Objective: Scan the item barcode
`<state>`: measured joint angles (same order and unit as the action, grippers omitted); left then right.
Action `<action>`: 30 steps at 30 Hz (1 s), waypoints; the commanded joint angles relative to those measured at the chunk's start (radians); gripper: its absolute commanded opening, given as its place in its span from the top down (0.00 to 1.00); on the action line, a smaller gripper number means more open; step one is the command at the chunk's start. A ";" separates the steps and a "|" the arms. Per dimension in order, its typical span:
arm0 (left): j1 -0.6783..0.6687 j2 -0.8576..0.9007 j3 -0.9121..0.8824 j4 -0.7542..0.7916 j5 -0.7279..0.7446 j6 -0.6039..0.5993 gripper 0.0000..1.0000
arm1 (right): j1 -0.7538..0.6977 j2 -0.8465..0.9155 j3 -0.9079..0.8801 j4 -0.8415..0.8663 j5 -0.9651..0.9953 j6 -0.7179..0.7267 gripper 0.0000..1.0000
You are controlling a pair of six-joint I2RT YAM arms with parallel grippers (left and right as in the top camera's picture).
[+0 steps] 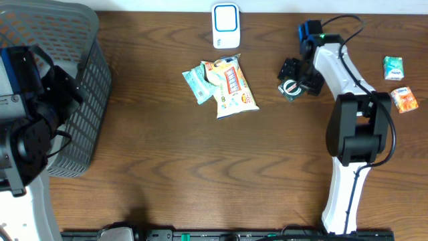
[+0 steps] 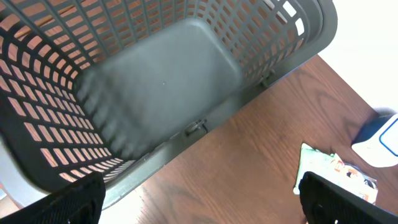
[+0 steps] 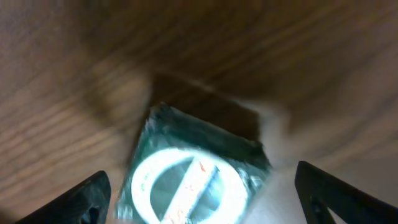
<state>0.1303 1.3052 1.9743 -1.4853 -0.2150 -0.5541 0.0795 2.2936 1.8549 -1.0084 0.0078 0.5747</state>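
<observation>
A small dark green packet with a white ring printed on it (image 3: 193, 177) lies on the wooden table, blurred, between the spread fingers of my right gripper (image 3: 205, 202). Neither finger touches it, so the gripper is open. In the overhead view the same packet (image 1: 291, 88) sits just under my right gripper (image 1: 295, 78), right of centre. The white and blue barcode scanner (image 1: 226, 25) stands at the table's far edge. My left gripper (image 2: 202, 208) hangs open and empty beside the grey basket (image 2: 155, 81).
A pile of snack packets (image 1: 224, 84) lies mid-table, also seen at the left wrist view's lower right as a packet (image 2: 333, 169). A green packet (image 1: 393, 67) and an orange one (image 1: 404, 100) lie at the far right. The mesh basket (image 1: 87, 94) fills the left side.
</observation>
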 commanded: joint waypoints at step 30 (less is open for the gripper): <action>0.005 0.001 0.007 -0.002 -0.003 -0.009 0.02 | 0.065 -0.001 0.129 -0.043 -0.162 -0.765 0.17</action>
<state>0.1303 1.3052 1.9743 -1.4853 -0.2150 -0.5541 0.1410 2.2940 1.9736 -1.0470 -0.1818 -0.0319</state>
